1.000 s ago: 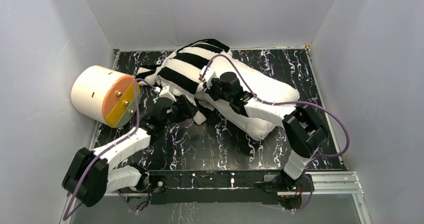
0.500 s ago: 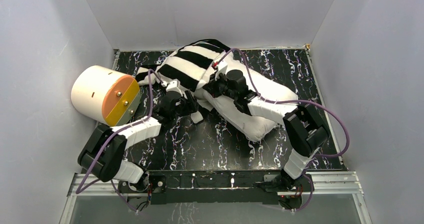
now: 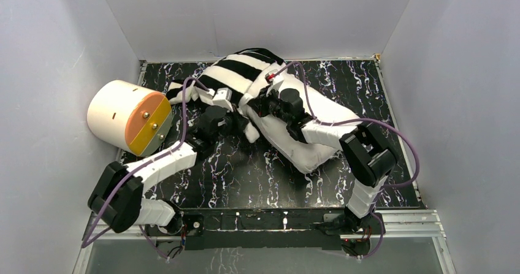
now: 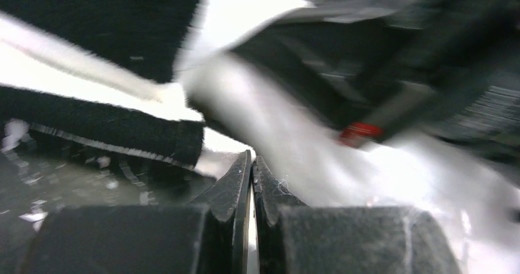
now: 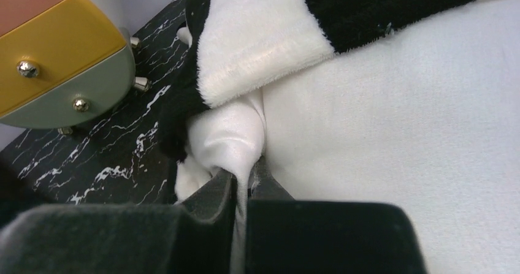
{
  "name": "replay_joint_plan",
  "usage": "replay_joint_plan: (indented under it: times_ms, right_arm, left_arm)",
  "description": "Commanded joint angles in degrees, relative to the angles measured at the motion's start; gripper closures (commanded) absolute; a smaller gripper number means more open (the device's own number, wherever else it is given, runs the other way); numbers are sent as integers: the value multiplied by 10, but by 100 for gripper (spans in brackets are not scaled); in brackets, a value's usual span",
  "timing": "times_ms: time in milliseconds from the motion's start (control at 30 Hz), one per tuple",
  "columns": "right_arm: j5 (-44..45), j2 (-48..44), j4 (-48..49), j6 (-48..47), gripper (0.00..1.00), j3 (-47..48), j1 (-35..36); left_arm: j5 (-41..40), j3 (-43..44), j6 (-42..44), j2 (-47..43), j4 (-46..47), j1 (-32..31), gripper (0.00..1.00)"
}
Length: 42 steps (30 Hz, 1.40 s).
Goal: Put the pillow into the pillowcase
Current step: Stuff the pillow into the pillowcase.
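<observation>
Bright even light, faint soft shadows, left wrist view motion-blurred, pillow [image 4: 294, 145] blown out to white glare

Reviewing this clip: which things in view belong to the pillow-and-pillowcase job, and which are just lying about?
Part of the job:
pillow
pillowcase, partly over the pillow
left tool, shut by the pillowcase's edge
right tool, shut on a fold of plain white fabric, seemingly the pillow's

Just there:
cream cylinder with an orange face
marbled tabletop
</observation>
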Motion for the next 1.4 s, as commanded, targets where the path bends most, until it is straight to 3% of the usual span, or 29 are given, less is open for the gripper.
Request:
replay_joint_plan:
  times_ms: [0, 133, 300, 433, 500, 567, 667, 733, 1067, 1167, 1233, 1267, 1367]
  right_arm:
    - [31, 29, 133, 37, 100, 30, 1]
    - [46, 50, 140, 32, 100, 40, 1]
    - [39, 83, 168, 39, 100, 5, 2]
    - [38, 75, 197, 44, 100, -42, 2]
    - [38, 60, 194, 41, 100, -54, 2]
    - [39, 44, 192, 39, 100, -58, 2]
    - [35, 34, 184, 39, 100, -52, 1]
    - [33, 31, 177, 38, 100, -49, 1]
    - [32, 34, 172, 57, 100, -45, 1]
    - [30, 32, 174, 62, 100, -49, 2]
    - [29, 30, 177, 64, 100, -54, 2]
    - [29, 28, 179, 63, 100, -55, 2]
    - [33, 32, 179, 58, 100, -50, 1]
  left_arm:
    - [-5, 23, 5, -46, -2, -99, 100]
    - [0, -58, -70, -40, 68, -151, 100]
    - [-42, -82, -72, -34, 43, -190, 100]
    - [-165, -35, -41, -71, -103, -188, 99]
    - [-243, 9, -7, -73, -185, -176, 88]
    - [-271, 26, 8, -68, -221, -134, 75]
    - [-195, 3, 7, -65, -179, -48, 53]
    - [-179, -16, 4, -63, -140, -25, 42]
    - [-79, -25, 33, 65, 56, 25, 22]
    - [-79, -9, 32, 124, 80, 35, 24]
    - [-75, -3, 32, 149, 101, 41, 33]
    - [-68, 1, 37, 156, 110, 42, 42]
    - [-18, 24, 59, 149, 97, 42, 94]
